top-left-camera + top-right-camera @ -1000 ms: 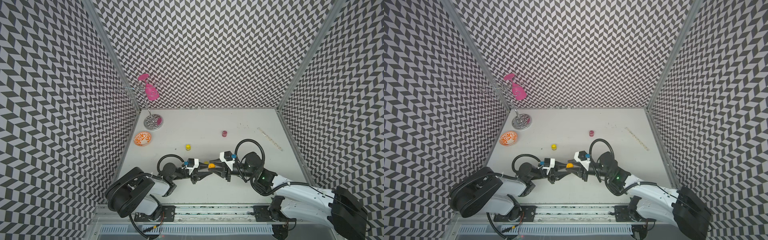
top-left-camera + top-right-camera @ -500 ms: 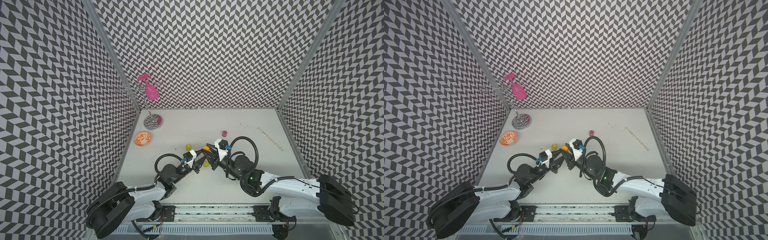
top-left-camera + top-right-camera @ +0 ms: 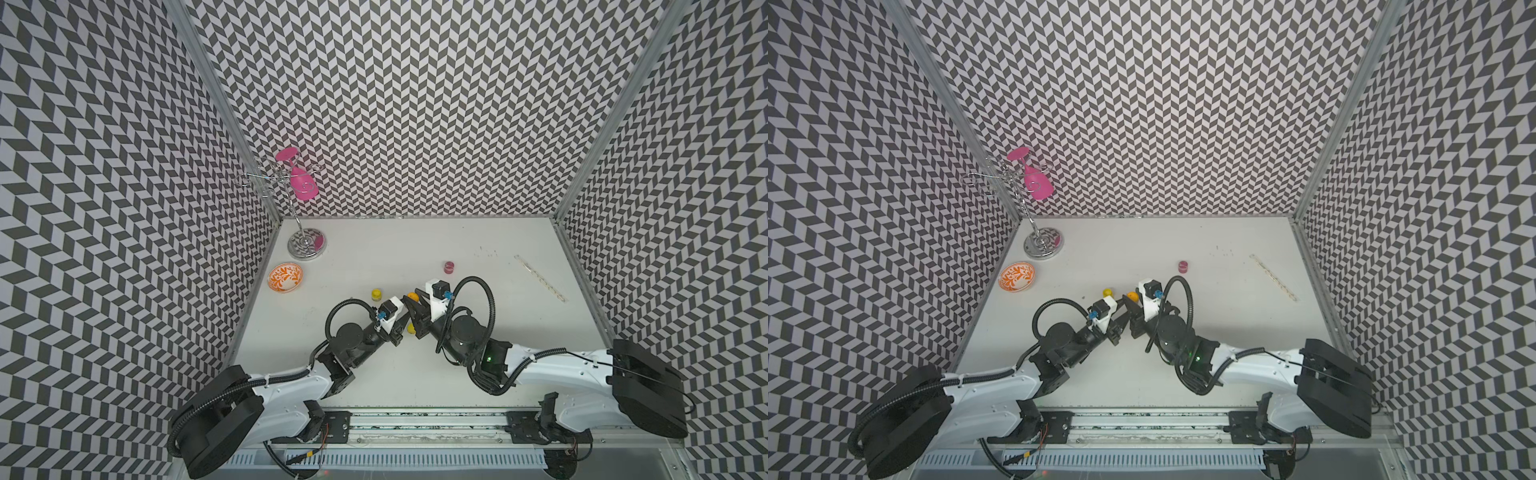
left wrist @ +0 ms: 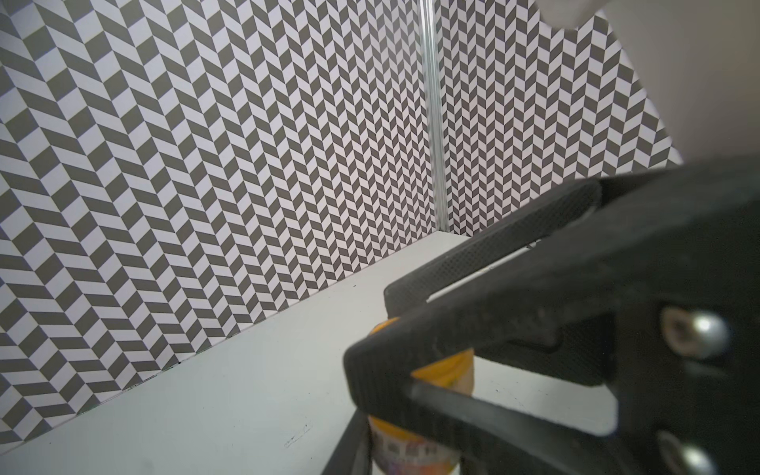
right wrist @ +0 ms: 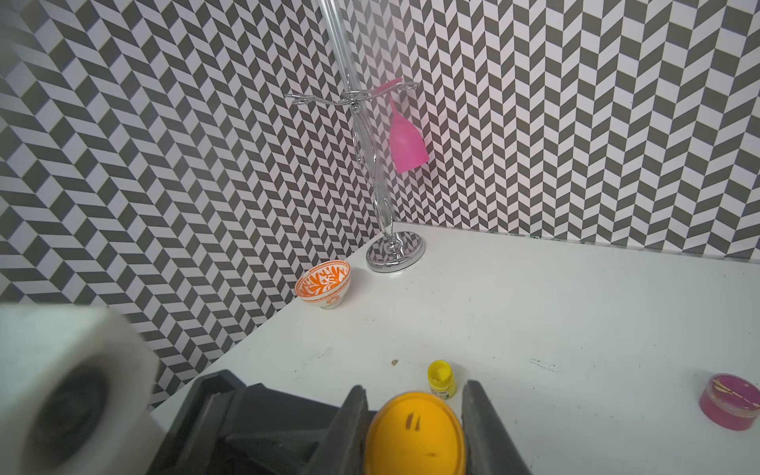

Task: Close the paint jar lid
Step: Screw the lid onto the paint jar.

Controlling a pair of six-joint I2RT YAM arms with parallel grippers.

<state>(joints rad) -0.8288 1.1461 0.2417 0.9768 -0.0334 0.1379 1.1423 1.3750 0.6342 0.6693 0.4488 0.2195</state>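
My left gripper (image 3: 404,329) is shut on a small orange paint jar (image 3: 411,328) held in the air over the middle of the table; the left wrist view shows its labelled body (image 4: 411,442) between the fingers. My right gripper (image 3: 413,306) is shut on the orange lid (image 3: 412,296), which fills the gap between its fingers (image 5: 349,419) in the right wrist view, lid (image 5: 415,436) face up. From the left wrist the lid (image 4: 446,368) sits just above the jar, half hidden by the right gripper's fingers. I cannot tell whether lid and jar touch.
An open yellow jar (image 3: 376,294) stands just left of the grippers. A pink jar (image 3: 448,267) is behind them. An orange patterned bowl (image 3: 285,277) and a chrome stand (image 3: 306,245) with a pink glass (image 3: 303,187) sit at the back left. A thin strip (image 3: 539,277) lies at the right.
Both grippers swung from the front of the table toward its middle, carrying jar and lid. The lid stayed at about the same height over the jar. Both grips stayed shut.
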